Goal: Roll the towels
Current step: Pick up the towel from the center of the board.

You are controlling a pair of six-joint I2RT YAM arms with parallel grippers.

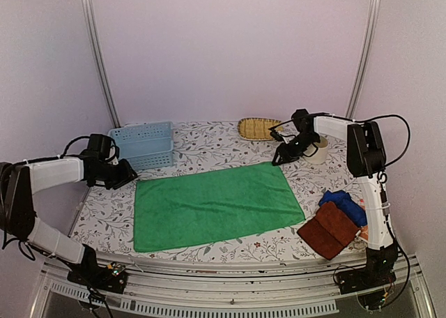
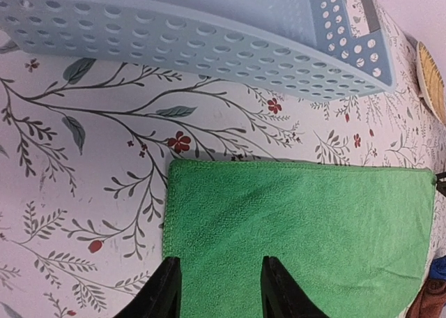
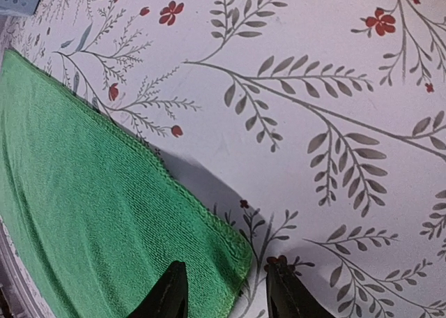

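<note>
I have the green towel (image 1: 216, 206) spread flat in the middle of the table (image 1: 209, 140), and that looks like the starting layout for a roll. Its long axis runs left to right across my top view. The right end sits slightly farther back than the left, so the short edges face the two arms.

The left end effector (image 1: 124, 173) hovers at the towel's far left corner, near the pale blue basket (image 1: 143, 145). The right end effector (image 1: 279, 156) hovers at the far right corner, short of the straw tray (image 1: 258, 128). In each wrist view the jaws stand partly apart with flat cloth showing between them, gripping nothing. I read this as both arms lining up to pinch the far long edge together.

The blue towel (image 1: 345, 201) and reddish-brown towel (image 1: 329, 231) lie heaped by the right arm, apparently waiting their turn.
</note>
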